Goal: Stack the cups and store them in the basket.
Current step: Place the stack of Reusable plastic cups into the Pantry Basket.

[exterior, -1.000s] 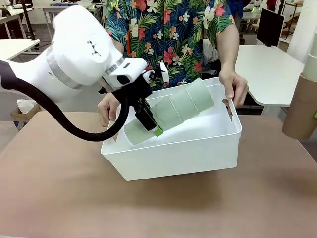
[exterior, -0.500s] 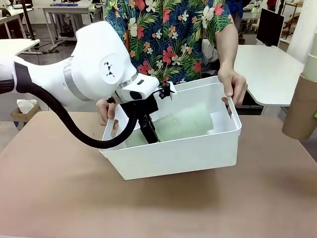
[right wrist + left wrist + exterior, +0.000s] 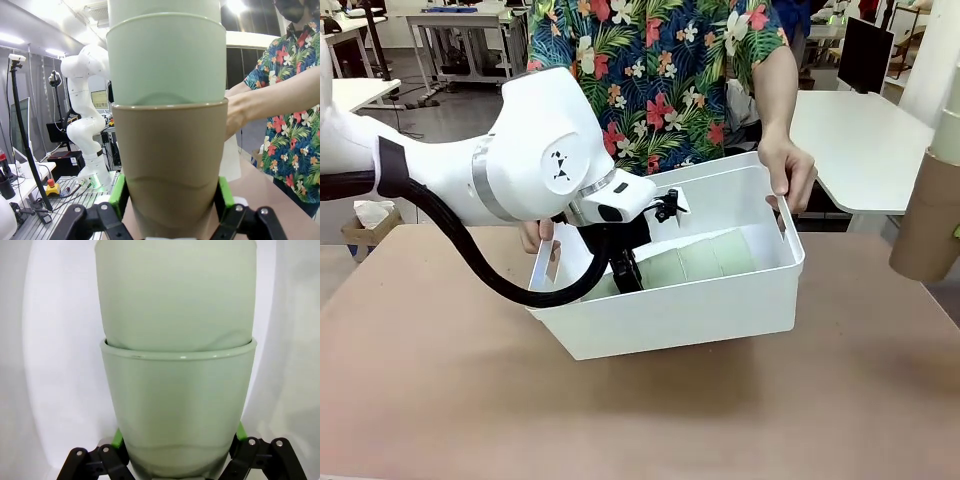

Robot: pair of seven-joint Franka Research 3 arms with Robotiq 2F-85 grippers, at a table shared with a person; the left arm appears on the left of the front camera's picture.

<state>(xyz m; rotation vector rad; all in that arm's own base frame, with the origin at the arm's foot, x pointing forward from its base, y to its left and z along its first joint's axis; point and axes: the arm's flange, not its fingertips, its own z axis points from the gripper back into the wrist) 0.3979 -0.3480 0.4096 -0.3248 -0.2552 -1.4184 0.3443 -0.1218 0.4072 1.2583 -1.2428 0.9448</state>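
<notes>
Release is the delicate step from here. Your left hand [image 3: 625, 272] reaches down inside the basket [image 3: 670, 318]. Its green pads [image 3: 118, 437] pinch the base of the lowest cup of the mint stack [image 3: 705, 258]. This stack lies on its side along the basket floor, with its far end pointing to the basket's right end.

A person [image 3: 670, 70] holds the basket at both ends, and it seems a little tipped. You cannot tell whether it sits flat on the bench [image 3: 470, 410]. If you spread the fingers before the stack truly rests on the floor, I think the cups can roll toward the lower side or slide apart. They are only nested, not locked together.

When you pull out, the fingers pass close to the basket's near wall. If they catch it, the basket can be dragged out of the person's grip.

Your right hand [image 3: 170, 200] waits outside the basket, beyond its right end. It pinches the taupe cup [image 3: 170, 165], which has a mint cup [image 3: 165, 60] nested in it. If you turn that wrist too far, the loose upper cup can slip out.
</notes>
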